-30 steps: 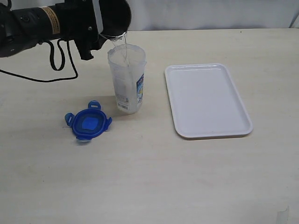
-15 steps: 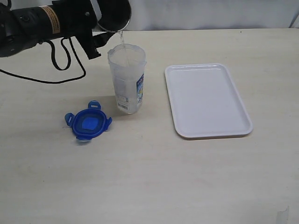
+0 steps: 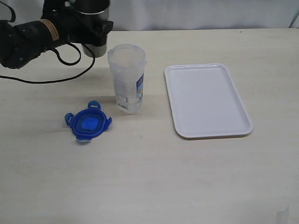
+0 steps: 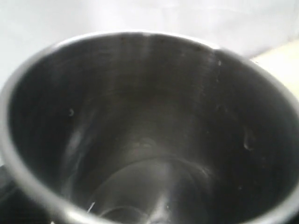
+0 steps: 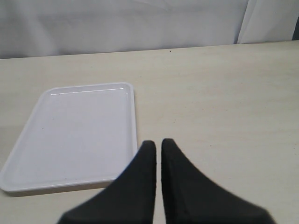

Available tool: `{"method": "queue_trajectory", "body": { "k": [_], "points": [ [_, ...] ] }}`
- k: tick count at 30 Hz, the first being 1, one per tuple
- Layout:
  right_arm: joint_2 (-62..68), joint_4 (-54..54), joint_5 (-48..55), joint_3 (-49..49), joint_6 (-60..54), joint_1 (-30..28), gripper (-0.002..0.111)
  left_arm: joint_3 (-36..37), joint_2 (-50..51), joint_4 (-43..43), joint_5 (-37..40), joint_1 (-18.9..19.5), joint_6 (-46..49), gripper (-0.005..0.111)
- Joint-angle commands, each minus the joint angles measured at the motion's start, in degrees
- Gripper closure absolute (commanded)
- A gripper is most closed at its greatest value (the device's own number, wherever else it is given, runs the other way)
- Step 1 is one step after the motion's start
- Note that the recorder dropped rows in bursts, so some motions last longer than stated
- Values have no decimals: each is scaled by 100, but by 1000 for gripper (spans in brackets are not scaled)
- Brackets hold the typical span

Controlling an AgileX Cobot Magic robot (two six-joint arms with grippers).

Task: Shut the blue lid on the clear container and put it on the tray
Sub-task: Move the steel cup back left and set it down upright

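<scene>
Upright clear container, long axis vertical, mouth up
My left gripper is clamped round the metal cup, right gripper pinched closed and empty. The blue lid is flat on the table.

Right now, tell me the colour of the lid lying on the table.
The lid is blue, clearest in the exterior view.

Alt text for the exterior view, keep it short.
The left end effector grips a grey metal cup, about upright, just left of an open clear container. A blue lid lies on the table nearer the camera; a white tray sits to the container's right, nothing on it.
</scene>
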Motion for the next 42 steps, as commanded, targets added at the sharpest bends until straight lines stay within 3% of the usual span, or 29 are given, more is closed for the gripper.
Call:
{"method": "queue_trajectory", "body": {
  "k": [1,8,19,36,38,42],
  "points": [
    [-8,-49,-15,12,-47,-23,104,-247,205,-610,-379,445,-36,107],
    [-8,-49,-15,12,-47,-23,104,-855,769,-610,-57,822,-58,107],
    [-8,-49,-15,12,-47,-23,104,-1914,1659,-561,315,848,-189,107],
    [-8,-49,-15,12,-47,-23,104,-2056,2081,-596,255,848,-204,107],
    [-8,-49,-15,12,-47,-23,104,-2056,2081,-609,382,848,-204,104],
    [-8,-49,-15,12,-47,-23,104,-2056,2081,-622,693,848,-204,82]
  ]
}}
